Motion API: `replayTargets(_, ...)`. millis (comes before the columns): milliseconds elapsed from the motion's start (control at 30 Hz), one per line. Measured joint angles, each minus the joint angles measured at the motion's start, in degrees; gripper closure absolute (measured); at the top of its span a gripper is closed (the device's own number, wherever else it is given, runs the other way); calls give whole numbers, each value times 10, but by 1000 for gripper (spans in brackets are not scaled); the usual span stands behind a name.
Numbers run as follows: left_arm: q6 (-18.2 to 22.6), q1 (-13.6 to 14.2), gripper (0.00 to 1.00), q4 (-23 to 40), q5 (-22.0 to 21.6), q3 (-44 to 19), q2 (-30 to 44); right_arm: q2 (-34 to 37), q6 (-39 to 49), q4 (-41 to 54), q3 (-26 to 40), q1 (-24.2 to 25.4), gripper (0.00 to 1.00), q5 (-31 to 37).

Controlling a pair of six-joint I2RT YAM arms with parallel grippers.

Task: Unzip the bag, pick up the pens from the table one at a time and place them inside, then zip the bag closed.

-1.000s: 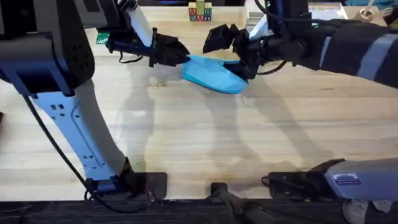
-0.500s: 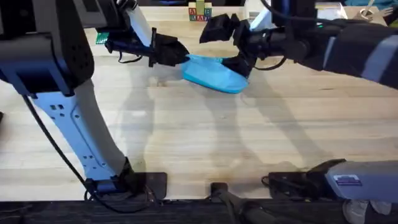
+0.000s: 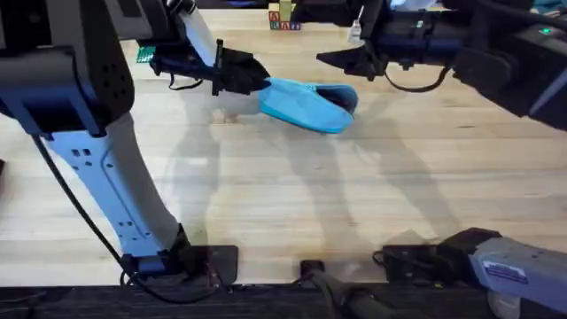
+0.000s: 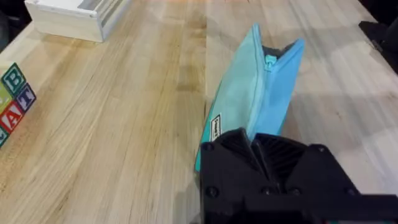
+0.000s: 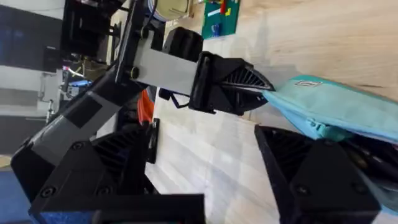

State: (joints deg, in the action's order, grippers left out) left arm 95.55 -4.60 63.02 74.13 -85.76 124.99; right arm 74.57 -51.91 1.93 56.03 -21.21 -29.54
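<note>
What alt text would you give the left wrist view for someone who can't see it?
The left hand is clamped on the near end of the bag, a light blue pouch lying on the table. Its zipper is closed for most of its length and gapes at the far end beside the teal pull. Lettered toy blocks and a white box sit off to one side.

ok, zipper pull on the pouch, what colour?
Teal, on the light blue pencil pouch; the zipper pull shows best in the left wrist view.

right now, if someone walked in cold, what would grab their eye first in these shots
The light blue bag stands out against the pale table, lying toward the far side with its right end gaping open on a dark lining. The left gripper is clamped on the bag's left end, while the right gripper hangs open just above and beyond the open end. Lettered toy blocks sit at the far edge.
</note>
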Motion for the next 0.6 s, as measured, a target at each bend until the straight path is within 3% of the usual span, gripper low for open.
replayTargets(333,0,0,959,0,0,0,0,-7,45,78,0,0,4,5)
replayTargets(600,0,0,959,0,0,0,0,-7,68,165,0,0,4,56)
